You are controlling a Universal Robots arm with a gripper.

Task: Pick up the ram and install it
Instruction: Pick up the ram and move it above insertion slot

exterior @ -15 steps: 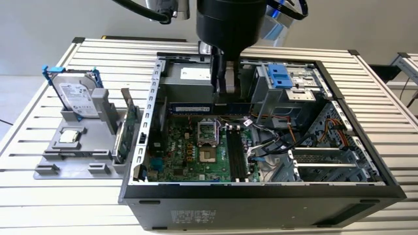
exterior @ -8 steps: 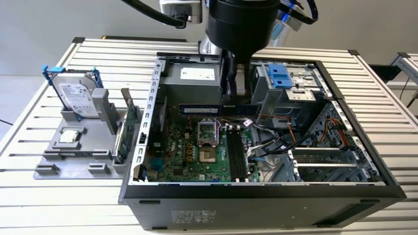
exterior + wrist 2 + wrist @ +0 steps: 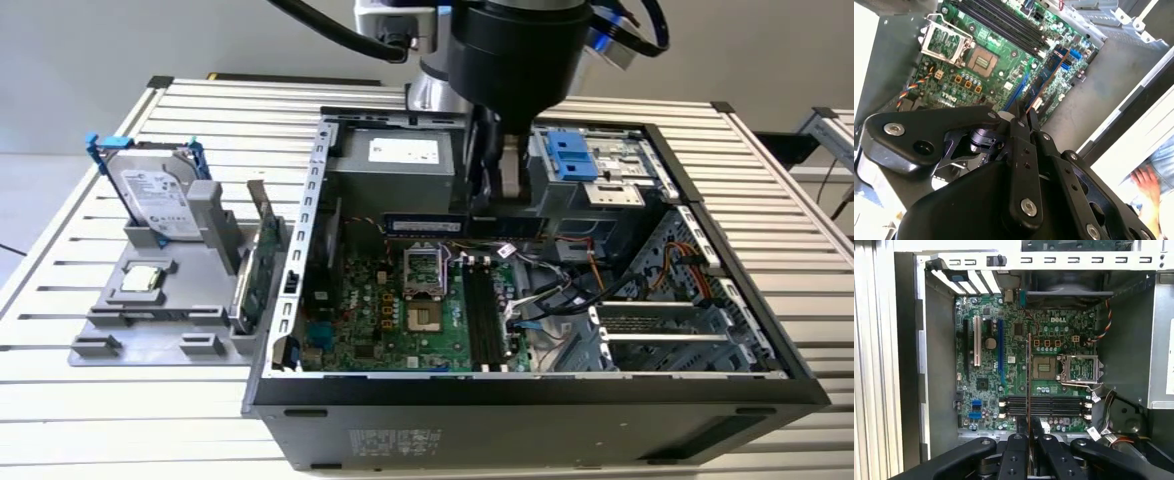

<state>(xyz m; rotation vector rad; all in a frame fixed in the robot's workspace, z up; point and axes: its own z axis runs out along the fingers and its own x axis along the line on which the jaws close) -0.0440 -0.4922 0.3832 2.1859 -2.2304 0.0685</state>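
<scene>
The ram (image 3: 441,223), a long dark bluish-green stick, hangs level above the motherboard (image 3: 387,320) inside the open computer case. My gripper (image 3: 497,203) is shut on it near the middle of its length. In both wrist views the ram appears edge-on, running out from between the fingers: ram (image 3: 1046,75) past gripper (image 3: 1025,116), ram (image 3: 1029,380) past gripper (image 3: 1029,434). The black memory slots (image 3: 483,320) lie below it beside the CPU socket (image 3: 424,275); they show as slots (image 3: 1046,406) and slots (image 3: 999,22).
On the exterior view's left a grey holder (image 3: 160,330) carries a silver hard drive in a blue frame (image 3: 154,190), a processor chip (image 3: 144,280) and a green expansion card (image 3: 267,255). Case walls, cables (image 3: 561,290) and a drive cage (image 3: 587,165) surround the board. A person's hand (image 3: 1144,180) lies outside the case.
</scene>
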